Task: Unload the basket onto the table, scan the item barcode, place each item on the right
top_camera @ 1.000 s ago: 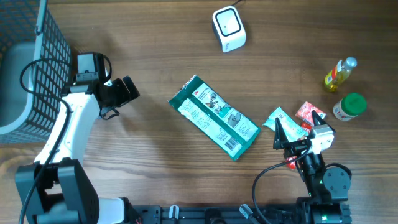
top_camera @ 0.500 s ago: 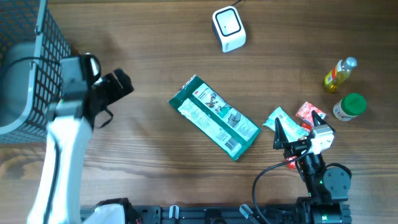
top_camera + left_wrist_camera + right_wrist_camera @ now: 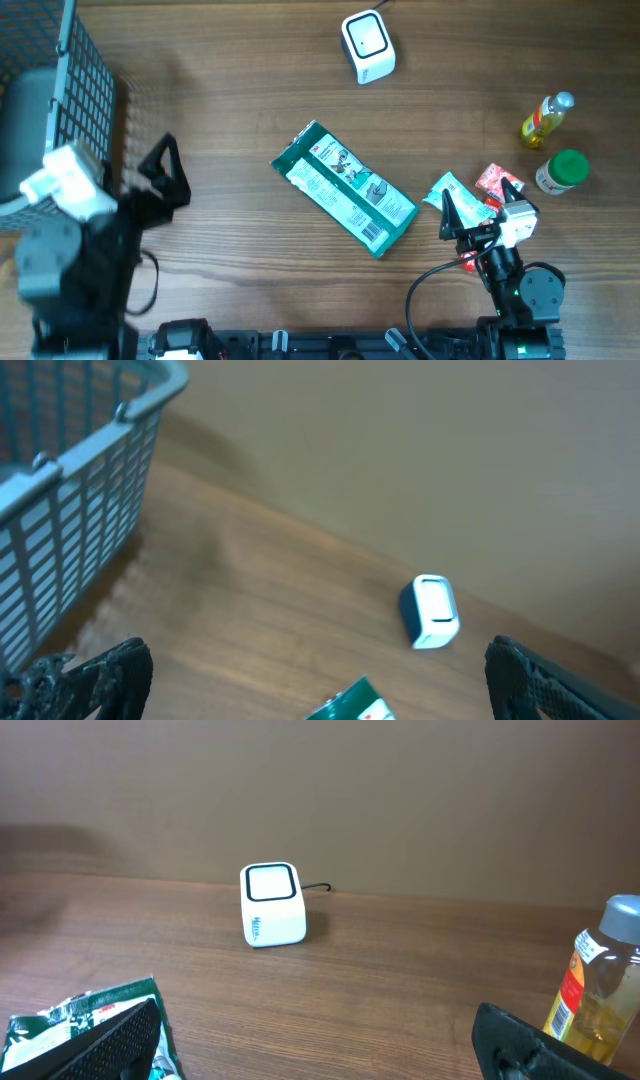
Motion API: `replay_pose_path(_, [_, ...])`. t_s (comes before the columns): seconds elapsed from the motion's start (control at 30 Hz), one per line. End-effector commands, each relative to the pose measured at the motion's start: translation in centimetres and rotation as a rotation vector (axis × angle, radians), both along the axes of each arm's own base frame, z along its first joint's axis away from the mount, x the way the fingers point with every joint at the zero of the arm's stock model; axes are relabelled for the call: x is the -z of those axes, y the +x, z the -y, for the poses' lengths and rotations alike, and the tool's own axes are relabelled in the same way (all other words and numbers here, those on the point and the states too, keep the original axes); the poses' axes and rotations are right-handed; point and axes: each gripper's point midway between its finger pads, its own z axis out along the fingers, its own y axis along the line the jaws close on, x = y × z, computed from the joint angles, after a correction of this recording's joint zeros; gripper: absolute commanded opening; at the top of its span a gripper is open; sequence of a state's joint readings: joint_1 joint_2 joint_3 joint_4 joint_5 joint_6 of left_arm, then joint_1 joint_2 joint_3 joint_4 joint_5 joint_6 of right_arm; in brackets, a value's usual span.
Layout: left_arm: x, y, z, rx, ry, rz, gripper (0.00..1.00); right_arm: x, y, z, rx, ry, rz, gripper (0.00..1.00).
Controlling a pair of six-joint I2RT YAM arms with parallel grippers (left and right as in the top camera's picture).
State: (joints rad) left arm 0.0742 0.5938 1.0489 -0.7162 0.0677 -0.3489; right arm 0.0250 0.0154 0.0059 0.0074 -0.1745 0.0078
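Both empty: left gripper (image 3: 170,168), right gripper (image 3: 478,202), jaws spread wide.

The green package (image 3: 345,190) lies flat and diagonal, well apart from the white scanner (image 3: 367,46).

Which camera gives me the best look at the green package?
Overhead: the green package lies whole and unobstructed. Left wrist catches only its corner; right wrist shows only one end, partly behind a jaw.
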Motion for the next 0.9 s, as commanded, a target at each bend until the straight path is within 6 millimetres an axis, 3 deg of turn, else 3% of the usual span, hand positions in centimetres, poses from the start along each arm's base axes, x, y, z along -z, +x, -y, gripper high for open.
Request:
replay_pose_path(0.0, [0.1,-2.9,1.1,0.043,0.011,0.075,1.00,-0.3,0.0,0.5,0.025,0.019,0.010,1.00])
replay_pose_path(0.2, [2.5,-5.5,0.4,-0.003,0.024,0.168,1.00,-0.3,0.0,0.5,0.025,0.019,0.010,1.00])
replay_pose_path(0.57, [0.0,-4.6,0.6,0.009,-0.045,0.678,1.00,-0.3,0.0,0.5,0.025,0.019,0.010,1.00])
replay_pose_path(0.77, [0.3,-4.2,0.5,0.014,-0.054,0.825,1.00,-0.3,0.0,0.5,0.025,0.019,0.010,1.00])
replay_pose_path(0.87, [1.5,-3.6,0.5,0.013,-0.054,0.819,1.00,-0.3,0.0,0.5,0.025,0.019,0.010,1.00])
